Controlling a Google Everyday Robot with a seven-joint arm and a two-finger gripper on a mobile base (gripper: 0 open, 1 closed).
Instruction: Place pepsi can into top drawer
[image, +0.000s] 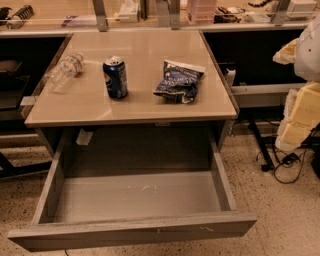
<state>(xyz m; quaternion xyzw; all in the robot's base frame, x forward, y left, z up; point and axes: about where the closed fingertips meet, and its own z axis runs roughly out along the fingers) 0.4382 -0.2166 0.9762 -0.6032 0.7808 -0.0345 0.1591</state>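
Note:
The pepsi can (115, 77) stands upright on the left-middle of the tan table top (150, 107). It is dark blue with a silver top. The top drawer (137, 197) below the table is pulled wide open; its pale grey floor is bare and its flat front panel (132, 232) is nearest the camera. My gripper (286, 52) is at the right edge of the camera view, on the white and pale yellow arm (302, 107). It is off the table's right side, well away from the can, and holds nothing that I can see.
A clear plastic water bottle (62, 71) lies on its side left of the can. A dark blue and white snack bag (179, 81) lies to its right. A cluttered counter (150, 12) runs behind the table. Cables (280, 162) lie on the floor at right.

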